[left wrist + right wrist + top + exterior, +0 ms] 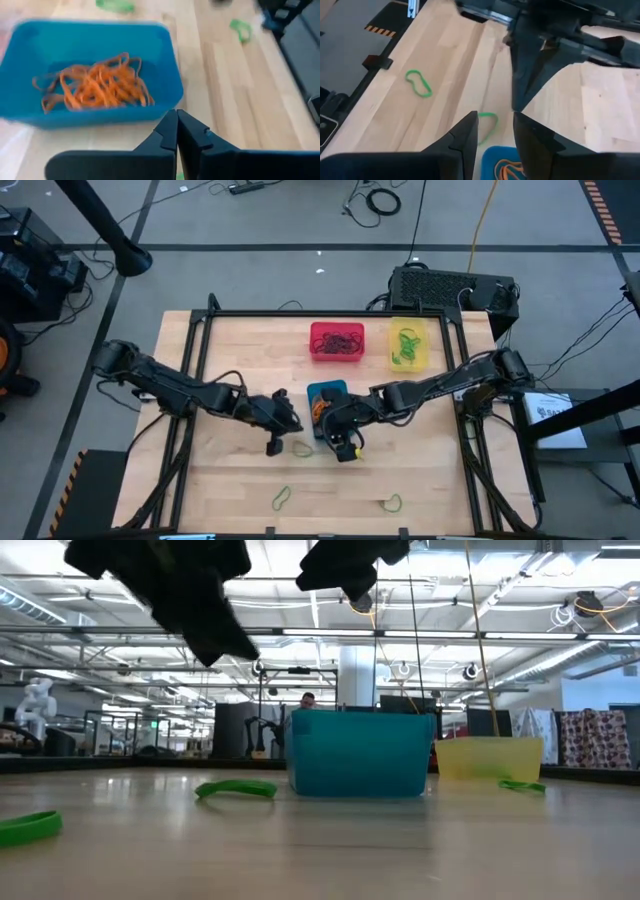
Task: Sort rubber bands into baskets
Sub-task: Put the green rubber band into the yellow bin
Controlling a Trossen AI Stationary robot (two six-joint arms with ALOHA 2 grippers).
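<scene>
Beside blue basket (327,394): no legible writing.

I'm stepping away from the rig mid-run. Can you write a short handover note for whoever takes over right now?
Left gripper: shut, nothing visible between its fingers, beside the small blue plastic basket.
Right gripper: open, empty, over the blue basket's near edge.
Things: blue basket holds orange rubber bands; red plastic basket holds dark rubber bands; yellow plastic basket holds green ones.
Done: most bands are sorted by colour.
Left: three green rubber bands lie loose on the wooden table, one just in front of the blue basket and two near the front edge. They likely go in the yellow basket.
</scene>
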